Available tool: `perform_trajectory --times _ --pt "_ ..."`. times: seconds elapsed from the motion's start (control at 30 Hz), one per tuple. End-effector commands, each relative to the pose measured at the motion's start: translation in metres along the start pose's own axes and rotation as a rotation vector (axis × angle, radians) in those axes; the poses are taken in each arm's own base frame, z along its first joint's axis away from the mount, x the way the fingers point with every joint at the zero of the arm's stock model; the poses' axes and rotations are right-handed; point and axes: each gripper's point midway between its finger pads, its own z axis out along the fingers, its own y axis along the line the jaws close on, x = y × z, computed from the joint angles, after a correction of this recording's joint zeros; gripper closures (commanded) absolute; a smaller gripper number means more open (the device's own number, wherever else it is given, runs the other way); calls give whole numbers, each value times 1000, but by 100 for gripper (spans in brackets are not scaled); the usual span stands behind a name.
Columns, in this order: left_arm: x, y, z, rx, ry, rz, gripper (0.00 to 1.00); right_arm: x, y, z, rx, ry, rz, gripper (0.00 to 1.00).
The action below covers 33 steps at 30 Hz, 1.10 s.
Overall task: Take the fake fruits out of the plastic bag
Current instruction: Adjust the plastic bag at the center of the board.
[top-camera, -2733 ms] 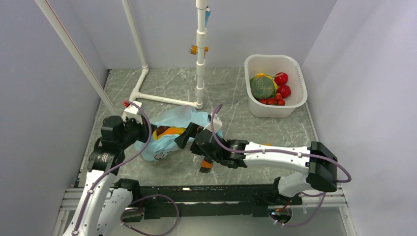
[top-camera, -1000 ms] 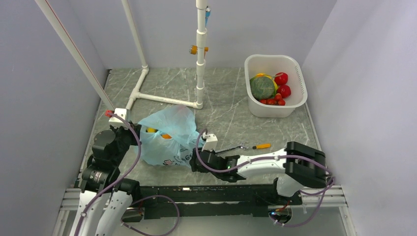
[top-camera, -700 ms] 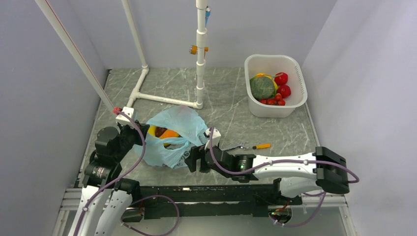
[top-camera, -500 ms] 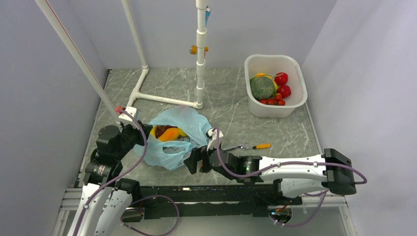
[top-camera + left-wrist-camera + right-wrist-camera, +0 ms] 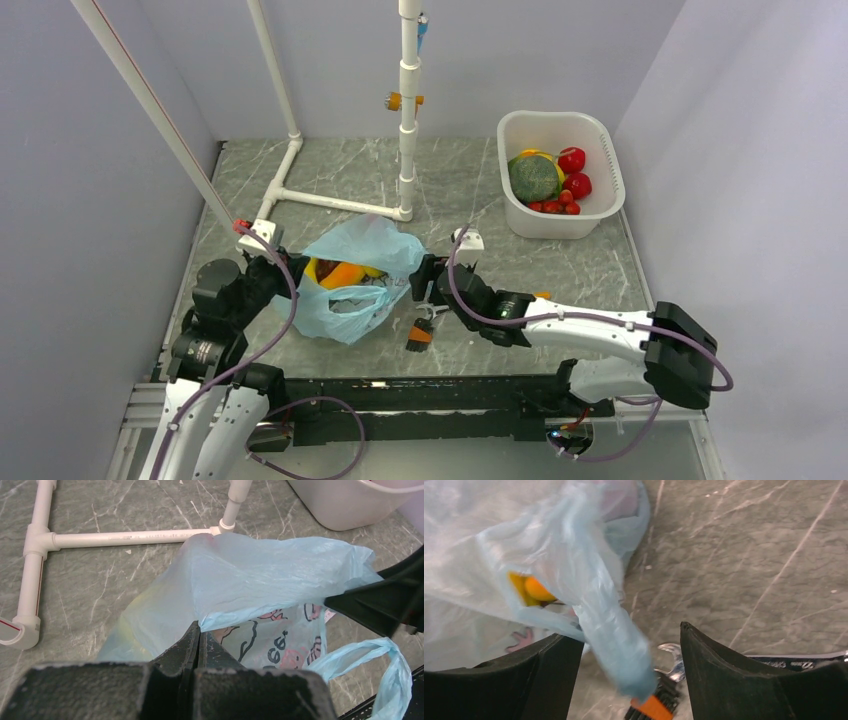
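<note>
Two arms: they meet at the plastic bag, the left arm at its left edge and the right arm at its right edge.
Left side: the left gripper has its jaws pressed together on a fold of the bag's rim.
Right side: the right gripper has its jaws well apart. The bag's twisted loop handle hangs down through the gap. It is blurred, and neither finger is seen to clamp it.
Bag: it lies left of centre on the grey marbled table, its mouth gaping upward and its pink cartoon print on the near face.
Contents: the fake fruits sit inside the bag, with yellow and orange pieces showing in the mouth.
Back edge: the white pipe frame runs just behind the bag, and the foot of its upright post is near the bag's far right corner.
Near edge: a small black-and-orange tool lies just under the right gripper, between the bag and the black base rail.
Open room: bare tabletop stretches from the bag to the white tub, well apart in the far right corner.
Tub: it holds a green melon and red fruits.
Bounds: pale walls close the table at left, back and right.
</note>
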Motion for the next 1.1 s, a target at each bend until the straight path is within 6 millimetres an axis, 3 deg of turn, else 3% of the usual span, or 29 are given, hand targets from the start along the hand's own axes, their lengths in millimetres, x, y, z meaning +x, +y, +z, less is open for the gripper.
perform_trajectory --times 0.0,0.07,0.1,0.23,0.27,0.33,0.43,0.5,0.57,0.6,0.67,0.8,0.97,1.07 --pt "-12 -2 3 16 -47 25 100 -3 -8 21 -16 -39 -14 29" --pt "-11 -1 4 11 -39 24 100 -8 -22 27 35 -67 -29 35" --pt "-11 1 4 3 -38 23 100 -11 -33 30 74 -85 -33 43" --pt "-12 7 3 -35 -42 19 100 -26 -84 39 270 -139 -62 95" --pt "-12 9 3 -44 -44 18 100 -30 -96 38 324 -148 -64 100" --pt "-13 11 1 -62 -48 17 100 -36 -118 33 423 -158 -71 100" --pt "-12 14 1 -78 -49 13 100 -44 -131 22 478 -154 -90 100" --pt "-12 11 2 -62 -46 15 100 -44 -109 21 363 -94 -119 94" --pt "-11 5 3 -20 -40 18 100 -39 -78 17 200 -3 -156 83" --pt "-10 2 4 -7 -36 18 100 -37 -61 11 121 33 -165 72" --pt "-9 -1 5 14 -28 18 100 -30 -32 -8 -33 109 -183 53" --pt "-7 -5 8 37 -14 16 100 -23 4 -59 -253 194 -187 22" --pt "-4 -9 10 67 3 16 100 -35 66 -119 -605 217 -148 8" --pt "-4 -10 11 72 7 15 100 -33 109 -136 -767 253 -94 5"
